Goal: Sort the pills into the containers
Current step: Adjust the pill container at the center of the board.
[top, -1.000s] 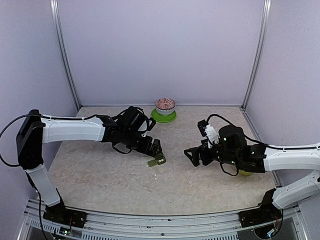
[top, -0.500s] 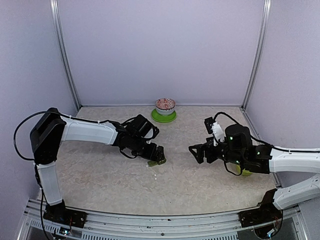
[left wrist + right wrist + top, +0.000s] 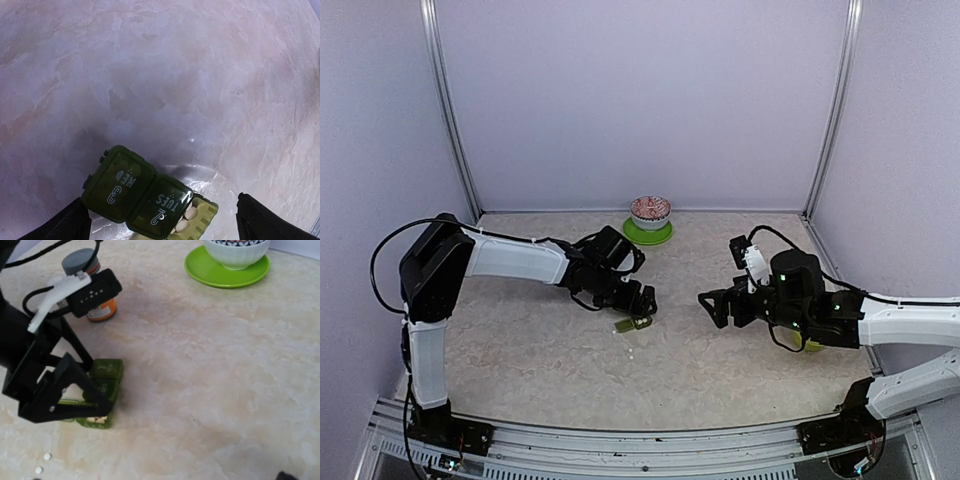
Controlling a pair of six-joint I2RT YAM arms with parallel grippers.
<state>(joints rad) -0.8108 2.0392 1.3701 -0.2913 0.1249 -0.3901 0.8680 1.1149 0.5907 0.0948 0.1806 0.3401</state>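
So the dark green plastic strip of three joined square lidded compartments (image 3: 132, 192) is lying flat on the beige marbled tabletop (image 3: 520, 350). Two lids are down, marked "3 WED" and "2 TUES". The end compartment is open, with a few tiny white pills (image 3: 184, 219) sitting in it. A couple of loose white pellets (image 3: 46, 456) lie on the table near the strip's open end, not touching it.

The left gripper (image 3: 642, 306) hangs right over the strip with its black fingers (image 3: 67, 225) spread wide, one on either side of the strip and not clamped on anything. Can't tell if the fingertips actually touch the plastic.

An orange pill bottle with a grey cap (image 3: 102, 311) stands upright near the strip's closed end, partly hidden behind the left arm. Well beyond the strip, toward the back wall, there's a white patterned bowl (image 3: 650, 209) sitting on a lime-green round plate (image 3: 648, 236).

The right gripper (image 3: 711, 309) sits off to the right of the strip, well apart from it and pointing toward it. Its jaws look parted and empty. A bit of something lime-green (image 3: 810, 346) peeks out from under the right arm, further out from the strip, too hidden to say what it is.
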